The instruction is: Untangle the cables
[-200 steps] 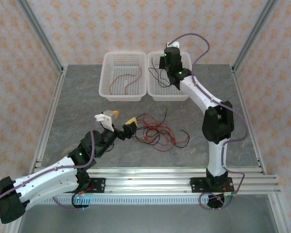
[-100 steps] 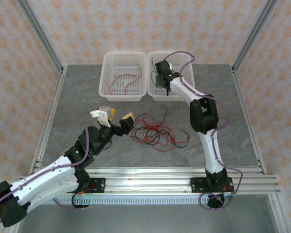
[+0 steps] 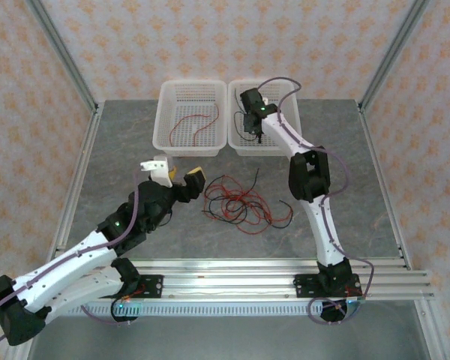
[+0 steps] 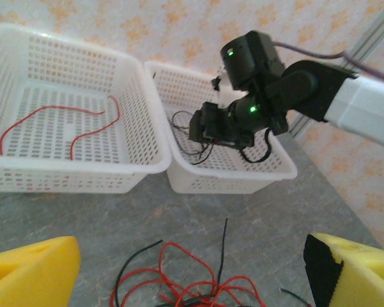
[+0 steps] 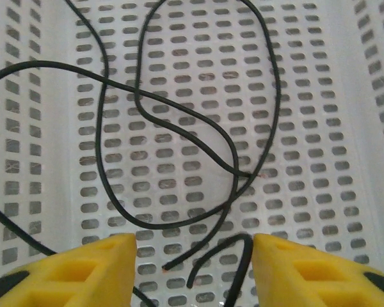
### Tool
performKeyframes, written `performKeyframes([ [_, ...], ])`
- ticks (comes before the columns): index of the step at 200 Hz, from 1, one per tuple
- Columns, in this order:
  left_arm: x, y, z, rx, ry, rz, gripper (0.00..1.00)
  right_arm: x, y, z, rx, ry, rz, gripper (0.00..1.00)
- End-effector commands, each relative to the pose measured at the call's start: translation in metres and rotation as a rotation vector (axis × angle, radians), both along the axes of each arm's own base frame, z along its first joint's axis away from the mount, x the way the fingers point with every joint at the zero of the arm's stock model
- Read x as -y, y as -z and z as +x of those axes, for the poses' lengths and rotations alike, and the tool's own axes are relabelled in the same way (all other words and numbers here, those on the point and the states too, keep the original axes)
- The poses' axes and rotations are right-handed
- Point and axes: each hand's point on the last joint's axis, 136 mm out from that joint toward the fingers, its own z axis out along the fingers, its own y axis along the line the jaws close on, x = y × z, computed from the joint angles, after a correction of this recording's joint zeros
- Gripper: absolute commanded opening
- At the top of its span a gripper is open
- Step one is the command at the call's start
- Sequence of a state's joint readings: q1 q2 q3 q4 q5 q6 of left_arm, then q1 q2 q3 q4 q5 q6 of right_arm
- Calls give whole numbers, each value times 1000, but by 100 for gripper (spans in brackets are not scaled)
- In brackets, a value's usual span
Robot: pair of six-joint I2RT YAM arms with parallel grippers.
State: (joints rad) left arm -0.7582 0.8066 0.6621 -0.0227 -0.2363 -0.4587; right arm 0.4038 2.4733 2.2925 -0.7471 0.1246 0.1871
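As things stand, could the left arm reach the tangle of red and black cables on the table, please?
Probably yes. The left gripper hangs open just left of the tangle, facing it, with nothing between them. The right gripper is off over the right basket, out of the way.

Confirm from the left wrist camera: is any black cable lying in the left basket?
No, the left basket holds red cable alone; black cable lies in the right basket.

You had a grey table (image 3: 127,157) carrying a left basket (image 3: 186,148) and a right basket (image 3: 247,148) side by side at the back, with tangled red and black cables (image 3: 236,204) near its middle.
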Motion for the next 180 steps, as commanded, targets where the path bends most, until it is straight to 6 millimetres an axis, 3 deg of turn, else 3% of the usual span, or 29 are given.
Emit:
performKeyframes([
  [1,-10,11,2,-76,-56,25,89,23,-29,-11,7,61,-81,58],
  [34,-8,25,5,-156,-75,60,86,37,-60,-26,37,100,-90,68],
  [76,-2,45,7,-251,-72,106,84,32,-99,-46,94,80,-51,79],
  [133,7,86,3,-401,-58,138,78,21,-145,-83,185,42,12,79],
  [180,19,117,2,-506,-21,180,70,16,-163,-125,235,-11,130,72],
])
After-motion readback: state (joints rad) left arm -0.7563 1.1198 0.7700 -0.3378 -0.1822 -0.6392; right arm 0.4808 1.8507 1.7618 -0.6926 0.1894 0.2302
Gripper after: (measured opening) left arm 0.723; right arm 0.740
